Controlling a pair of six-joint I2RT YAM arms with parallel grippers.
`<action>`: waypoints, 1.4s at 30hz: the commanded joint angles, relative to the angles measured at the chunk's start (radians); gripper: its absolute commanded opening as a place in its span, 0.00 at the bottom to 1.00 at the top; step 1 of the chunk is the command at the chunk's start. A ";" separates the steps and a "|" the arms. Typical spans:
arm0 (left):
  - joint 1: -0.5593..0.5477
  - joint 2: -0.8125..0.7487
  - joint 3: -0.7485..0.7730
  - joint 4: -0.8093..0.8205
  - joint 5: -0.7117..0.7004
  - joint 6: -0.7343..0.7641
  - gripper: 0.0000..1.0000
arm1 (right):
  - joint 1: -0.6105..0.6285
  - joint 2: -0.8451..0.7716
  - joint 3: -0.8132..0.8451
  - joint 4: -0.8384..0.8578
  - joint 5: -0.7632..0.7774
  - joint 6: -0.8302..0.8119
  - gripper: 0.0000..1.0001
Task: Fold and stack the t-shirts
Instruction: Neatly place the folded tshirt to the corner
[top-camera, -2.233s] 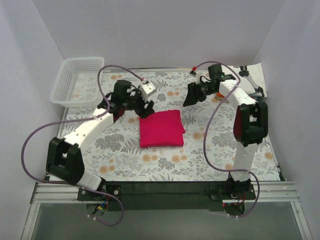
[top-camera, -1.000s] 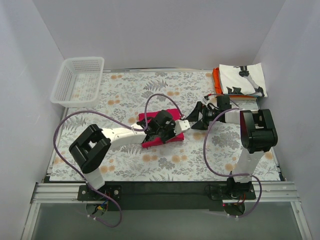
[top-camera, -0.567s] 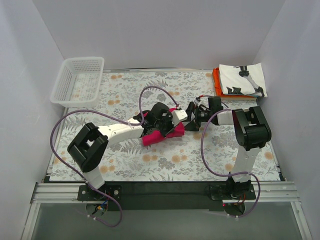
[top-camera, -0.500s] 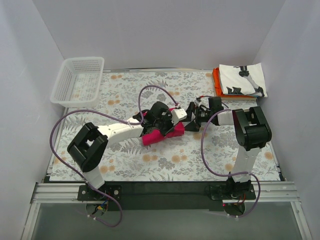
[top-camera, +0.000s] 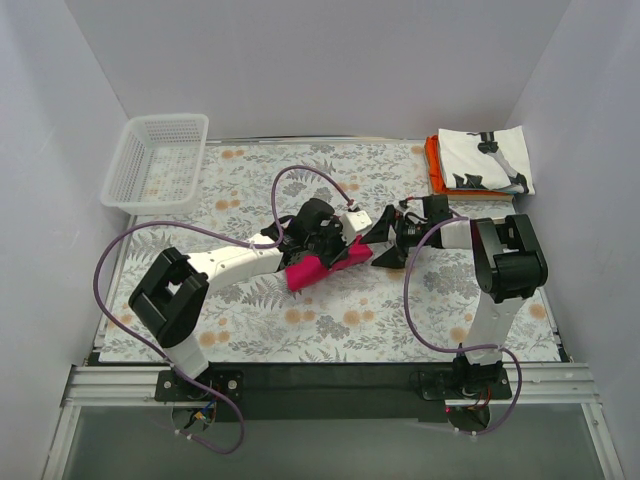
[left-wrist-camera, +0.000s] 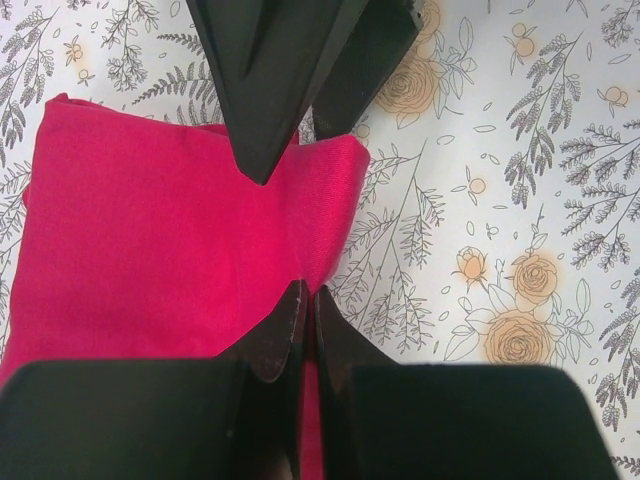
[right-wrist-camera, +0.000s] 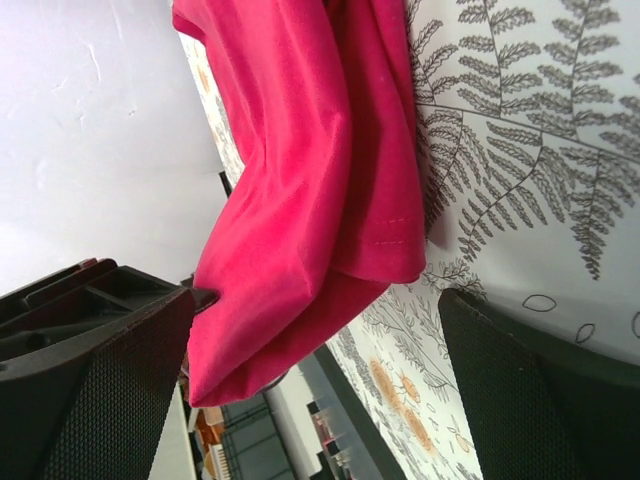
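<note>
The folded crimson-pink t-shirt (top-camera: 312, 268) lies mid-table with its right edge raised. My left gripper (top-camera: 343, 250) is shut on that edge; in the left wrist view its fingers (left-wrist-camera: 285, 330) pinch the pink t-shirt (left-wrist-camera: 150, 250) at the hem. My right gripper (top-camera: 377, 247) stands open just right of it, its jaws wide on either side of the hanging pink t-shirt (right-wrist-camera: 300, 170) without touching it. The right fingers (left-wrist-camera: 275, 80) show from above in the left wrist view. A white t-shirt with black print (top-camera: 487, 160) lies folded on the orange t-shirt (top-camera: 433, 165) at the back right.
A white mesh basket (top-camera: 155, 160) stands at the back left corner. The floral tablecloth (top-camera: 300, 180) covers the table. White walls close in on both sides and the back. Purple cables loop above both arms.
The left gripper has raised the pink shirt's right edge and carried it slightly back. The right gripper has opened wider and now straddles that raised edge.
</note>
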 joint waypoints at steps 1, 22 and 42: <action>0.007 -0.064 0.035 0.022 0.037 0.001 0.00 | 0.017 -0.030 -0.035 0.041 -0.003 0.087 0.98; 0.007 -0.015 0.034 0.059 0.068 -0.097 0.00 | 0.091 0.149 0.045 0.209 0.207 0.141 0.72; 0.183 -0.285 0.028 -0.232 0.074 -0.233 0.43 | -0.010 0.099 0.513 -0.428 0.648 -0.817 0.01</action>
